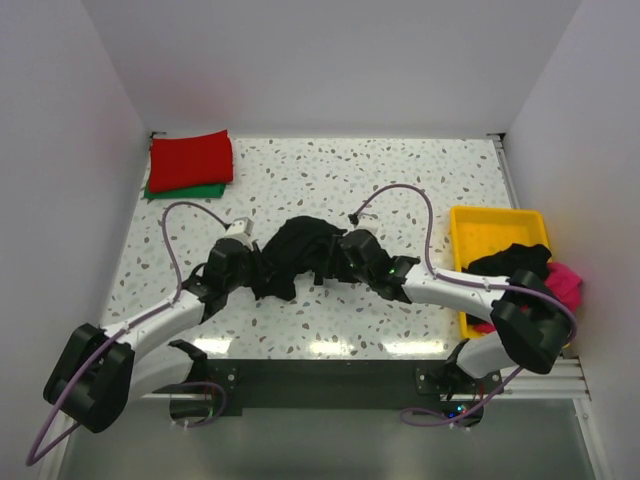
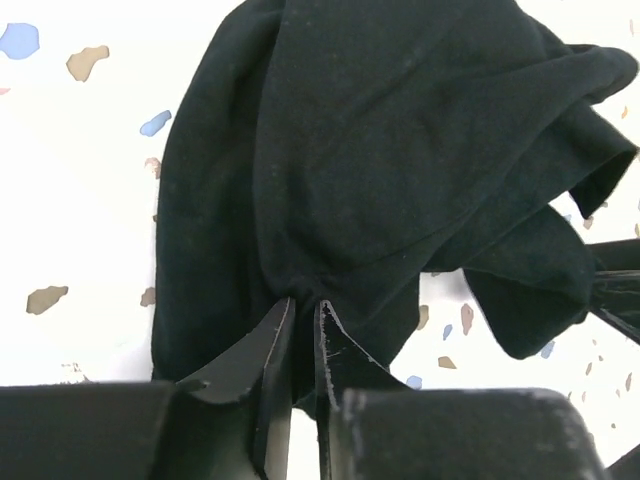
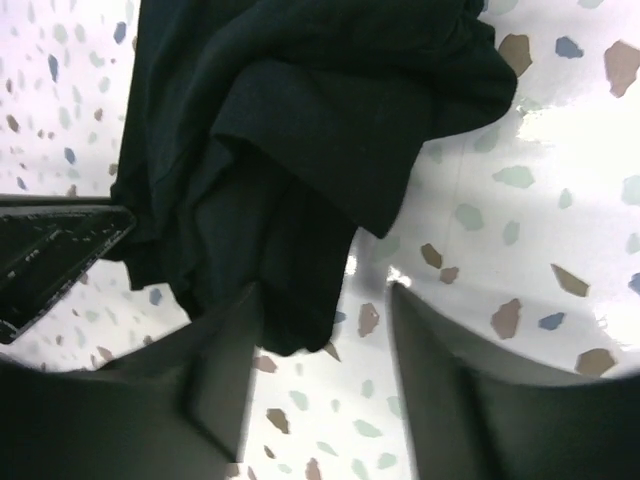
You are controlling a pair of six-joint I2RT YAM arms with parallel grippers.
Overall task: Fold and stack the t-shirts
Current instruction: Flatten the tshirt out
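My left gripper (image 2: 300,305) was pinched on the crumpled black t-shirt (image 1: 296,250) at the centre of the table (image 1: 400,170); my right gripper (image 3: 325,300) gaped beside it. The red shirt (image 1: 192,158) and green shirt (image 1: 185,190) lay stacked at eleven o'clock. The pink shirt (image 1: 567,283) and second black shirt (image 1: 515,260) waited unfolded at three.

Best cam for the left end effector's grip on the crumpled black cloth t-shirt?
Left wrist: left end effector closed on a fold of the crumpled black cloth t-shirt, close up. Top external shows it small, at the shirt's left edge. Right wrist: grip visible at the picture's left edge.
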